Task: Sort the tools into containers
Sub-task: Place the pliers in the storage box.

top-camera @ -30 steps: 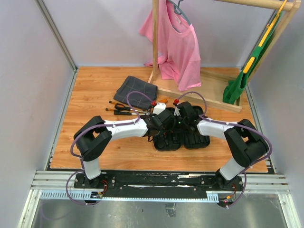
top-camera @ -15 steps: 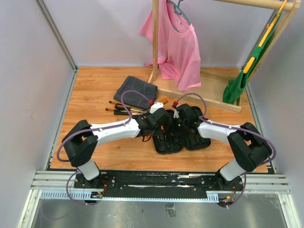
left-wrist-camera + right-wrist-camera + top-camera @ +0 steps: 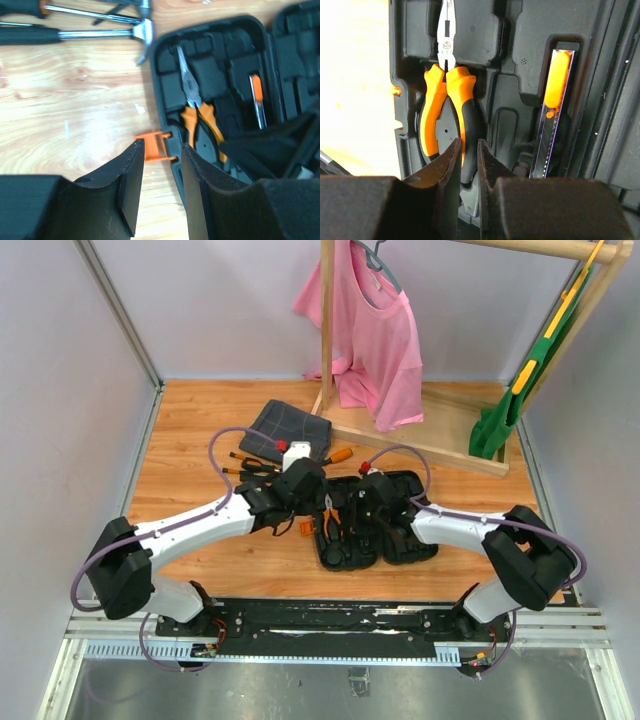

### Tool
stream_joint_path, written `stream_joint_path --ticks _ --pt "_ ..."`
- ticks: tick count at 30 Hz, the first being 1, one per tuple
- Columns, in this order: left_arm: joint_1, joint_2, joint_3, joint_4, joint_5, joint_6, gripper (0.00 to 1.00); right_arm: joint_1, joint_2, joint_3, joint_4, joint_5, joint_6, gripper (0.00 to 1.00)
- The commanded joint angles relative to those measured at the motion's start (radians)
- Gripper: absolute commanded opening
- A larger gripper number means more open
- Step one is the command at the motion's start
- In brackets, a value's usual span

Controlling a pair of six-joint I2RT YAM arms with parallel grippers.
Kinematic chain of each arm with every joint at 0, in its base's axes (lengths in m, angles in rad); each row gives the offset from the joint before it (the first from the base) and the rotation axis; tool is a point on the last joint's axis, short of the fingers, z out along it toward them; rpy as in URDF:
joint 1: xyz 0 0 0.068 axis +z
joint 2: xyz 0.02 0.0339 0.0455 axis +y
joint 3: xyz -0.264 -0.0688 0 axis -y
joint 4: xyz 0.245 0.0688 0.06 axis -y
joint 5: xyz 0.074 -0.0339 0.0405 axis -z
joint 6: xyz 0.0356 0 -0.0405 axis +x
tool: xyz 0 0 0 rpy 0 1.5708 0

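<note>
While left jaws hang part-open, empty, hammer [image 3: 100,34] lies at 11 o'clock from them, shaft running 9 to 3; right jaws, nearly closed on pliers' handle, over case [image 3: 235,35].

Pale lilac walls [image 3: 230,310] close in a wood-grain tabletop [image 3: 200,430] under soft, even light. Toward the far right stands a wooden rack [image 3: 327,320] with a pink shirt [image 3: 385,350] on a hanger, and a green-and-yellow cloth [image 3: 500,425] hangs from its right end. A metal rail [image 3: 330,620] runs along the near edge.
</note>
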Motion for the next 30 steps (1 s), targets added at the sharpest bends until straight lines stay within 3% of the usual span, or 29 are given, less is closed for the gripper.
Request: stream_joint_path --ticks 1,7,12,16,22,30 --pt "0.068 -0.076 -0.049 0.004 -0.010 0.002 0.41 0.090 0.019 -0.021 -0.065 0.075 0.120 0.08" --pt "0.128 -0.130 -0.087 -0.006 -0.006 0.022 0.42 0.127 0.006 0.007 -0.066 0.107 0.128 0.11" --pt "0.149 -0.153 -0.104 -0.004 -0.008 0.034 0.44 0.128 -0.073 0.037 -0.053 0.089 0.015 0.30" --pt "0.158 -0.174 -0.119 0.026 -0.002 0.057 0.47 0.127 -0.159 0.058 -0.079 0.095 -0.094 0.38" --pt "0.202 -0.161 -0.108 0.074 0.007 0.097 0.52 0.120 -0.272 0.052 -0.148 0.137 -0.227 0.43" --pt "0.268 0.002 -0.039 0.162 0.005 0.200 0.56 0.106 -0.395 -0.038 -0.200 0.165 -0.257 0.45"
